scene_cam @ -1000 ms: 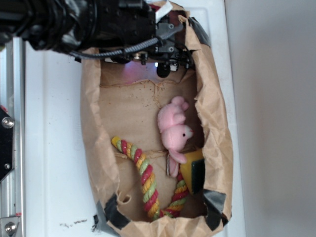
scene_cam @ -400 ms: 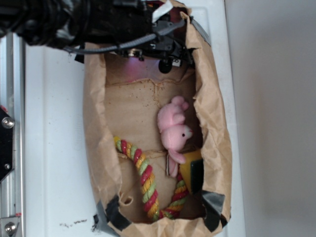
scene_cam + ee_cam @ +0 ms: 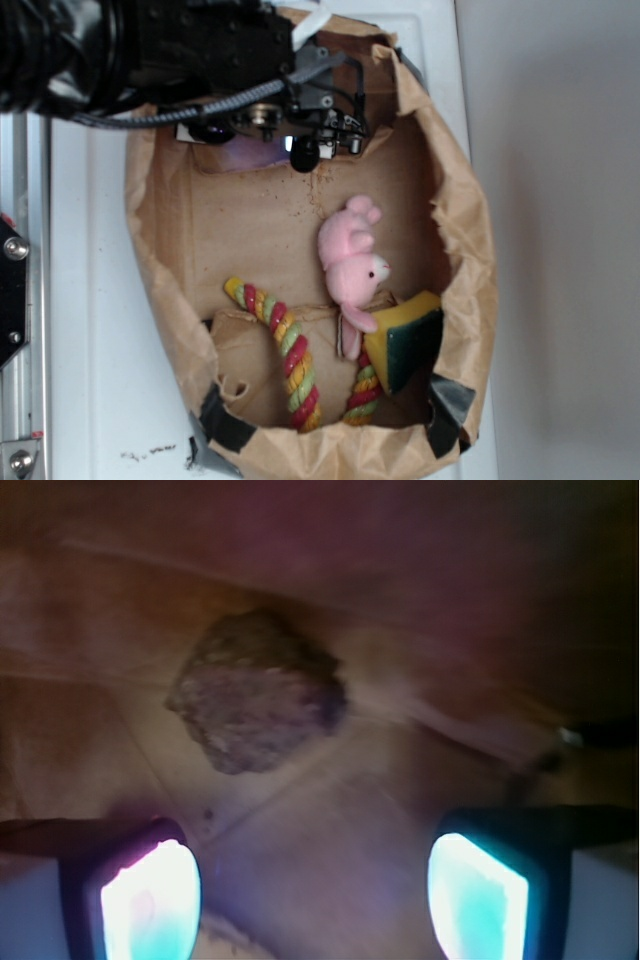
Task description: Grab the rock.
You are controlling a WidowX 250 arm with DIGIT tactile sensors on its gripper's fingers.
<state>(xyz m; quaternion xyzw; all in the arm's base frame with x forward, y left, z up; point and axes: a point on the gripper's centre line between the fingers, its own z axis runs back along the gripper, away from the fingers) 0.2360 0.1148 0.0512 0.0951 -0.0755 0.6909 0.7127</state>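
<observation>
On the brown paper floor of the bag (image 3: 160, 250), at its top end, the rock (image 3: 257, 691) lies ahead of the gripper (image 3: 315, 885) and a little left of its centreline, apart from both fingers. The jaws stand released, holding nothing. The next move likely calls for a forward, leftward advance.

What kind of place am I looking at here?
Probably a lab test bench, not a home: a robot gripper reaches into a taped brown paper bag on a white surface, holding a rock, pink plush bunny and rope toy.
</observation>
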